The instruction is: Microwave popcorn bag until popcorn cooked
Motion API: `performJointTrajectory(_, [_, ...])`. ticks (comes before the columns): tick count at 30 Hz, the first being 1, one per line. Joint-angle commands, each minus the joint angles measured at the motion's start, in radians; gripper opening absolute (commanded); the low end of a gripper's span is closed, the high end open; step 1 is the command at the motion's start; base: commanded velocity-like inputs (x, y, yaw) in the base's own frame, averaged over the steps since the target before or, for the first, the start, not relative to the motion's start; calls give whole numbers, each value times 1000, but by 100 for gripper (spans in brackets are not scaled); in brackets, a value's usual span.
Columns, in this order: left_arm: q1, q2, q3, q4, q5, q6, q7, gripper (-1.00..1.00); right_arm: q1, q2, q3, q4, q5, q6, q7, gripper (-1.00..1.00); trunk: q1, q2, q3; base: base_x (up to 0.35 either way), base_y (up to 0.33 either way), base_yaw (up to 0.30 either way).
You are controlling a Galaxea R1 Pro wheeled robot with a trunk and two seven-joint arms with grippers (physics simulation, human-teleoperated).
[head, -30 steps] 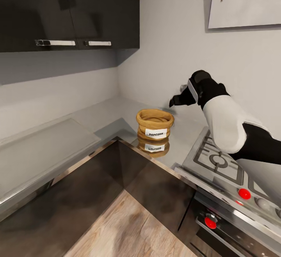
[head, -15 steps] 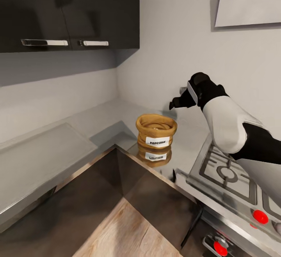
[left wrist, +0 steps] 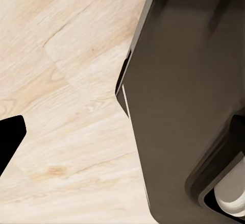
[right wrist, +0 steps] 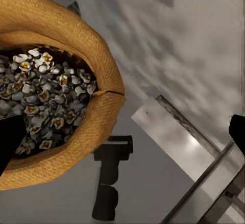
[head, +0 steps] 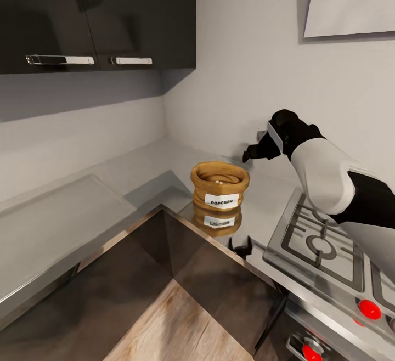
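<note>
Your bag (head: 219,186) stands upright on the countertop (head: 137,169) in the corner, label facing you, just beside the hob (head: 323,246). Your right gripper (head: 253,151) hovers above and just behind the bag's rim, apart from it. In the right wrist view its fingers (right wrist: 10,140) show at opposite edges, spread wide, holding nothing, with the bag's open mouth and the popcorn (right wrist: 43,99) below. The left wrist view shows wood floor (left wrist: 66,101) and a dark panel (left wrist: 178,96); I cannot tell how the left gripper stands, perhaps open.
</note>
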Motion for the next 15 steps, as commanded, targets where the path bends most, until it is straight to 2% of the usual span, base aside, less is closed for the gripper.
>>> performJointTrajectory(1, [0,0,1,-1,5,-2,2,100,0,-1,-6,0,19,3,9,100,0,-1,-1,0,0,0])
performJointTrajectory(6, [0,0,1,-1,5,-2,3,100,-1,-3,-2,2,29,3,17,100,0,-1,-1,0,0,0])
performJointTrajectory(8, [0,0,1,-1,5,-2,3,100,-1,-3,24,2,30,3,38,100,0,-1,-1,0,0,0])
performJointTrajectory(10, [0,0,1,-1,5,-2,3,100,-1,-3,74,3,29,3,95,100,0,-1,-1,0,0,0])
performJointTrajectory(12, [0,0,1,-1,5,-2,3,100,-1,-4,141,5,30,3,185,100,0,-1,-1,0,0,0])
performJointTrajectory(15, [1,0,1,-1,5,-2,3,100,-1,-4,264,5,30,1,317,100,0,-1,-1,0,0,0])
